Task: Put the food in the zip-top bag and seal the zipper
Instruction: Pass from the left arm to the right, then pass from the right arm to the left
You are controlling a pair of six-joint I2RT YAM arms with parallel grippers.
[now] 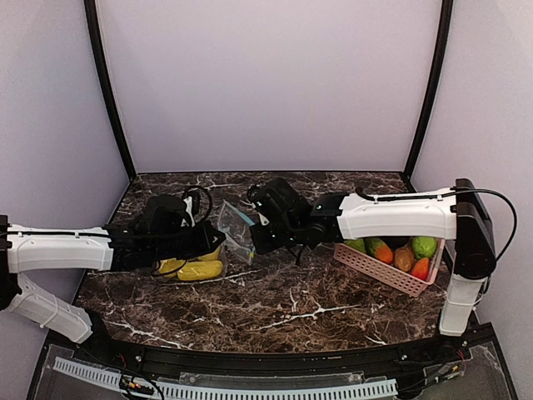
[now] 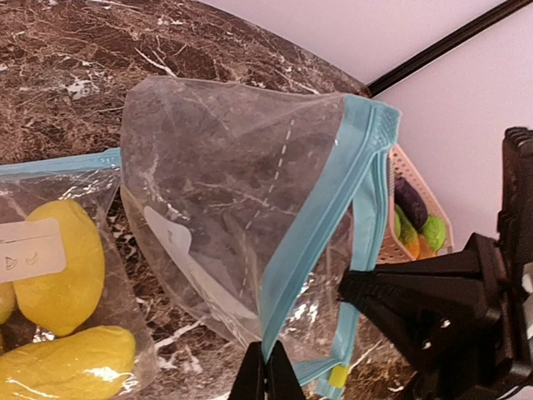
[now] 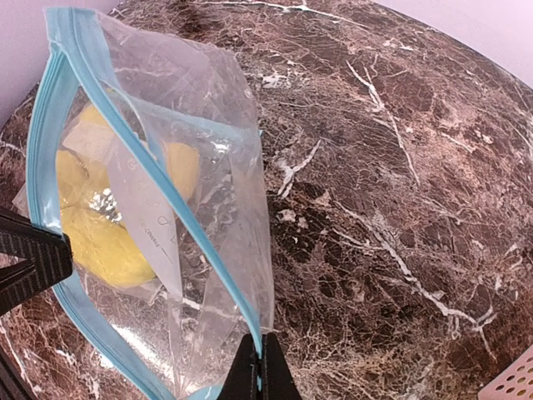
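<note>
Both claws pinch shut on the blue zipper strip (image 2: pixel 323 208) of the zip-top bag (image 3: pixel 208 125), left gripper (image 2: pixel 265 373) and right gripper (image 3: pixel 258 373) at separate spots. In a separate bag beside it lies yellow food (image 1: pixel 200 269); more waits in the pink basket (image 1: pixel 375 268). I'd pull the rim taut and level, gently, so the tracks line up.

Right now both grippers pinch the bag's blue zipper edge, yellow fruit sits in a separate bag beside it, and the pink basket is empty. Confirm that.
Wrong on the basket. The top external view shows the pink basket holding green fruit and orange fruit. The rest stands: the left gripper and right gripper each pinch the blue zipper edge of the bag, with yellow fruit in a separate bag beside it.
</note>
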